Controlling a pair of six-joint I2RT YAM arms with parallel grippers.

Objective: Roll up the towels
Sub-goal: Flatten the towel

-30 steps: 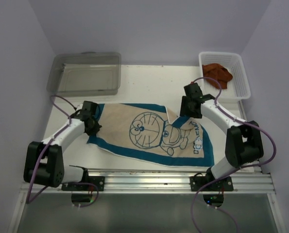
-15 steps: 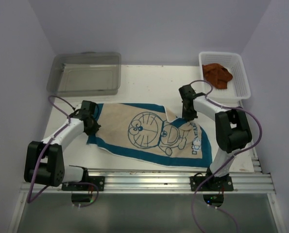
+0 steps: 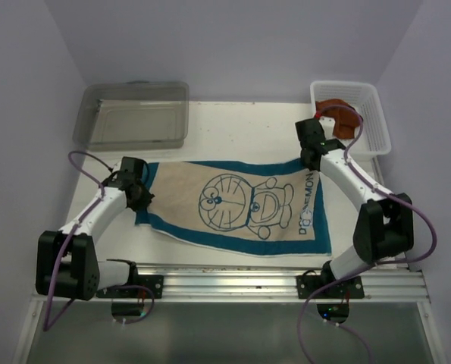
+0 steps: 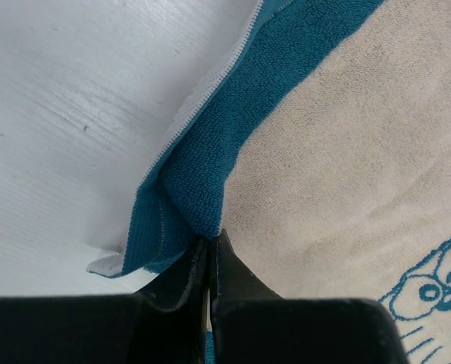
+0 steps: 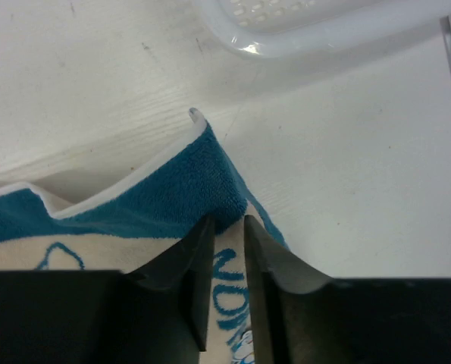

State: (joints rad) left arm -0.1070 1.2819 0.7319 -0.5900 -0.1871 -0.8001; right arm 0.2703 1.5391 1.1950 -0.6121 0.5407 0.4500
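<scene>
Lilac walls (image 3: 233,45) close round the white worktop (image 3: 240,133). My left arm (image 3: 96,216) slants forward and inward, wrist low. The left tool (image 3: 138,193) sits at the near short edge of the cream towel (image 3: 233,205). My right arm (image 3: 354,182) bends its elbow outward and reaches far and inward. That puts the right tool (image 3: 312,155) at the towel's far corner on that side.

The cream towel lies spread flat, drawing up, its long axis running from one tool across to the other. Its lettered end lies by the right tool.

On the left wrist camera the left tool (image 4: 212,239) is clenched, a raised ridge of blue hem nipped between its fingers (image 4: 240,280). The overhead view hides that pinch under the wrist. On the right wrist camera the right tool (image 5: 225,224) is letting go of the blue border, which lies just past its parted fingers (image 5: 187,265). Blue letters show just below the tips, and the basket's (image 5: 324,38) rim lies just beyond.

Only the overhead view shows the rust towel (image 3: 345,120), crumpled in the basket (image 3: 378,125) past the right tool. It also shows a clear bin (image 3: 134,114) well beyond the left tool.
</scene>
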